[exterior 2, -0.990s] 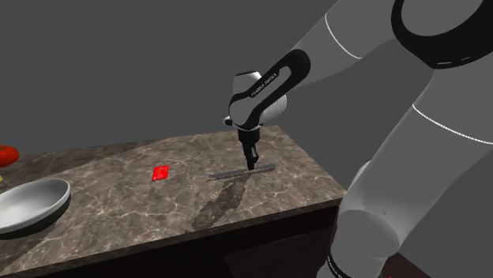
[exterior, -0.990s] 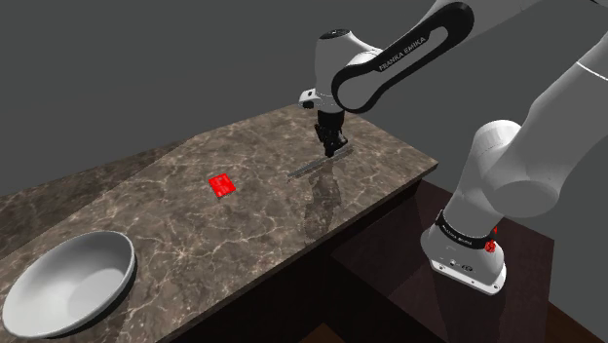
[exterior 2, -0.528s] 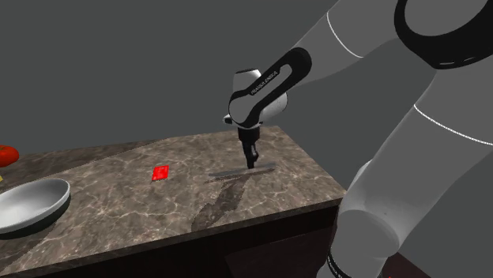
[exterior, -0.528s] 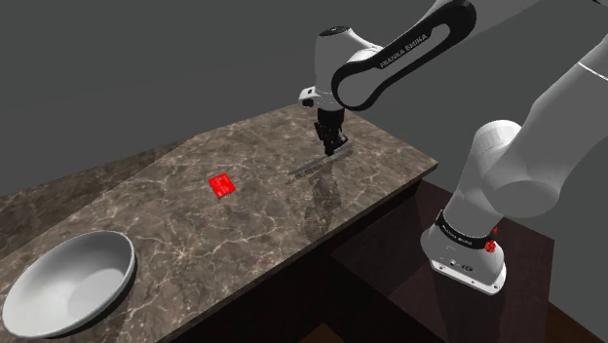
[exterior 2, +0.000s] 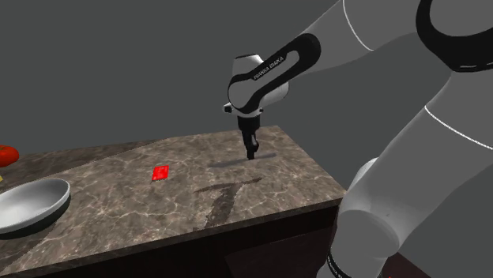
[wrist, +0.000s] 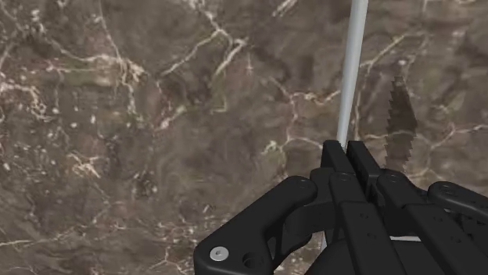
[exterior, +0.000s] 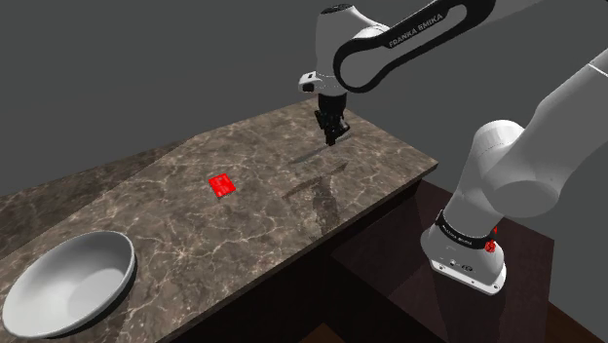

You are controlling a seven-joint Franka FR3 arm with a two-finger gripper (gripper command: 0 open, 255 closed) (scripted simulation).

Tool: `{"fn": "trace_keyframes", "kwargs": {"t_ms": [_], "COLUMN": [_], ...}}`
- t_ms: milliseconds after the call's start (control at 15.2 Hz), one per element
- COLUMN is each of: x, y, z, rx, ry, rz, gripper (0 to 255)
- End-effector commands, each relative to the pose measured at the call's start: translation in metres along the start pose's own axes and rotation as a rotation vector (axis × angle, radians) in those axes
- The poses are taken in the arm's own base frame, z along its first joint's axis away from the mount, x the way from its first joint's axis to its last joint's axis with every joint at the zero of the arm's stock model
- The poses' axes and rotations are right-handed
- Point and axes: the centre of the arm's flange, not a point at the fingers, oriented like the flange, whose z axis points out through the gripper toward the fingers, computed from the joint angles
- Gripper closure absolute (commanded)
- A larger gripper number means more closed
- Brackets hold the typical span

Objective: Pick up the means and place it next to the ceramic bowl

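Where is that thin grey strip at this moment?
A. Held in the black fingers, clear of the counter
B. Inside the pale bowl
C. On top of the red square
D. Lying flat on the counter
A: the thin grey strip is clasped between the fingers of the gripper, and in the second exterior view it hangs above the veined brown counter, with its shadow lying apart from it.

The white, dark-jointed arm [exterior: 516, 175] is lettered FRANKA EMIKA; a silver screw [wrist: 218, 253] is set in the black tool [wrist: 346, 150].
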Motion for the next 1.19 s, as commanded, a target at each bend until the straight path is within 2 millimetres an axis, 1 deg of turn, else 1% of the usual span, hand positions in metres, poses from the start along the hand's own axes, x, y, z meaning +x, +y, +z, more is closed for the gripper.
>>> {"fn": "trace_keyframes", "kwargs": {"t_ms": [0,1122], "x": [-0.001,-0.006], "y": [0.001,0.000], "z": [-0.011,-0.100], "rx": [0.001,0.001], "ry": [0.000,0.000], "rz": [0.000,0.000], "gripper": [255,255]}}
